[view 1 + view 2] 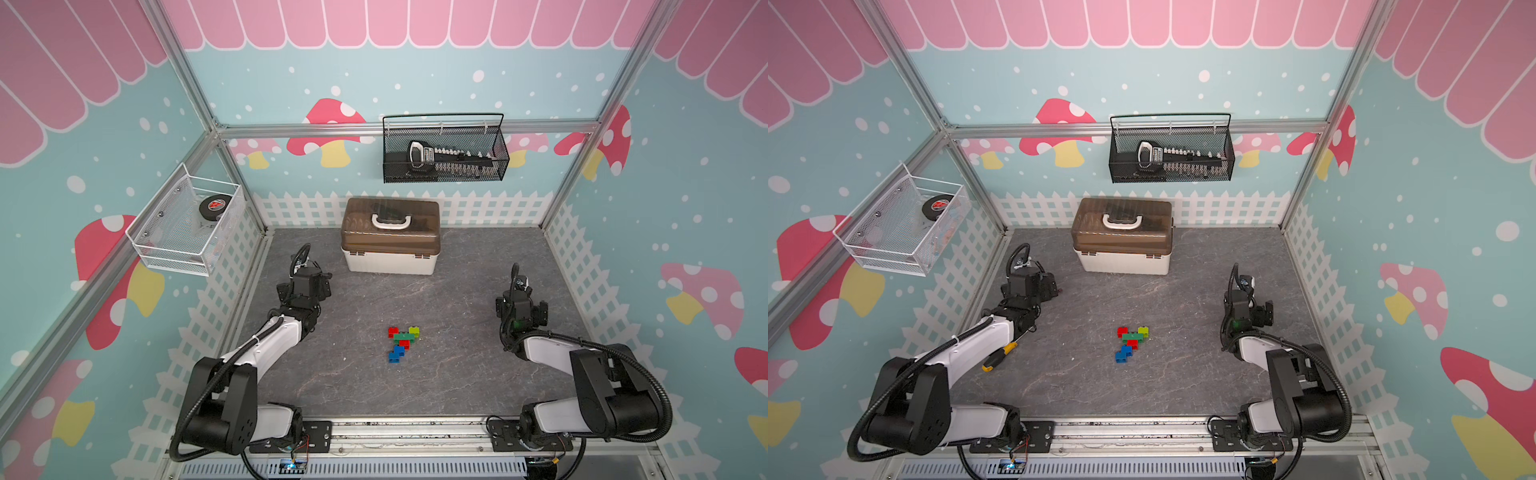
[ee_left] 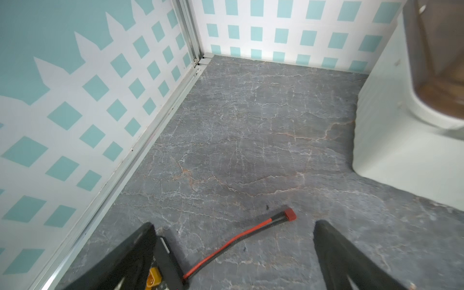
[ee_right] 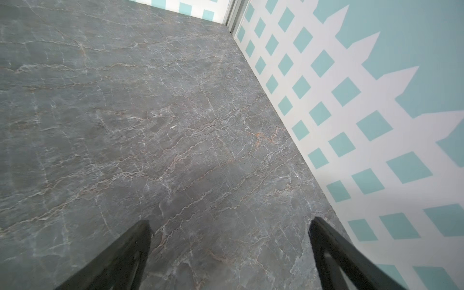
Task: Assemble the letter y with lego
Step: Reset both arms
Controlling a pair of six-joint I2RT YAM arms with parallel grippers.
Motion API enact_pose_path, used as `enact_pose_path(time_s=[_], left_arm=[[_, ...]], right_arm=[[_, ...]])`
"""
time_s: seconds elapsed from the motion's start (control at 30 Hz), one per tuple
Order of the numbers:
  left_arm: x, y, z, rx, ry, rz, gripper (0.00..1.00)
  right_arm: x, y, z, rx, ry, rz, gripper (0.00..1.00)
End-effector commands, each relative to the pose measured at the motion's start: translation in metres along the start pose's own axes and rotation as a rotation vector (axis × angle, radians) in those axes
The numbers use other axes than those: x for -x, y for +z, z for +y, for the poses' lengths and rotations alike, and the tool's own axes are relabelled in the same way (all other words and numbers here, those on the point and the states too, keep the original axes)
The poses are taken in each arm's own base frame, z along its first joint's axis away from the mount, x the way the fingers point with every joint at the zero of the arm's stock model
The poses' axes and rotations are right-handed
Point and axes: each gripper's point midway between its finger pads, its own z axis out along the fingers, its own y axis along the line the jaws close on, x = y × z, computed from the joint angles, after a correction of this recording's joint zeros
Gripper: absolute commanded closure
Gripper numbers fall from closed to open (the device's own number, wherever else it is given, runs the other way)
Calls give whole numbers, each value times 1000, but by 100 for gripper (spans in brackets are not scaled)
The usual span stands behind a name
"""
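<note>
Multicoloured lego-brick letter y (image 1: pixel 402 343) lies mid-table, open grey tabletop (image 1: pixel 457 374) around it. Black mesh basket (image 1: pixel 496 166) holds a saw (image 1: pixel 440 158); white wire basket (image 1: pixel 166 251), a black disc (image 1: pixel 212 205) — both wall-hung. The left gripper (image 2: pixel 233 226) and right gripper (image 3: pixel 229 223) gape empty.

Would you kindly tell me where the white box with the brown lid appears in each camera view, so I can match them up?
Top view: the box stands at the back of the table, near the middle, before the fence wall.
Top view: same spot, nearer the picture's left.
Left wrist view: its white side, close up at the frame's edge.
Right wrist view: not in it.
Shared landmark: the grey marbled table, in all four.
</note>
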Motion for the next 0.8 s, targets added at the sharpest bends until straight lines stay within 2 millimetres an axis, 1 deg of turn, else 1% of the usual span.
enact_pose_path(time_s=[0.0,0.03,0.1,0.13,0.2,0.23,0.27,0.3,0.33,0.37,0.4,0.43,0.5,0.57,0.67,0.77], left_arm=[[28,6,1,14,26,-158,3],[30,5,2,11,26,-200,3],[19,9,6,-22,-7,-182,4],[13,9,7,-43,-31,-213,4],[-2,9,10,-66,-70,-272,4],[-10,10,8,-79,-74,-284,3],[-11,14,5,-88,-57,-294,3],[-10,16,4,-97,-61,-278,1],[-13,18,3,-133,-68,-235,0],[-12,18,4,-137,-69,-254,0],[-10,18,4,-135,-69,-274,0],[-12,18,3,-137,-69,-243,0],[-11,18,4,-130,-66,-272,0],[-12,18,3,-130,-66,-245,0],[-11,18,3,-129,-66,-254,0],[-11,17,4,-124,-65,-266,0]], right_arm=[[39,1,9,63,67,-206,1],[39,0,16,102,58,-211,1],[36,0,16,139,77,-207,1],[31,0,22,186,76,-220,1],[33,0,25,198,67,-271,1],[28,2,26,207,64,-205,1],[30,6,23,185,74,-213,1],[32,6,21,172,76,-233,1],[27,6,21,177,78,-193,1],[28,6,21,173,75,-206,1],[31,5,20,169,76,-235,1],[29,5,20,173,80,-211,1],[30,6,20,171,77,-222,2],[28,5,22,179,72,-206,1],[31,8,24,182,71,-215,1],[29,7,23,182,73,-208,1]])
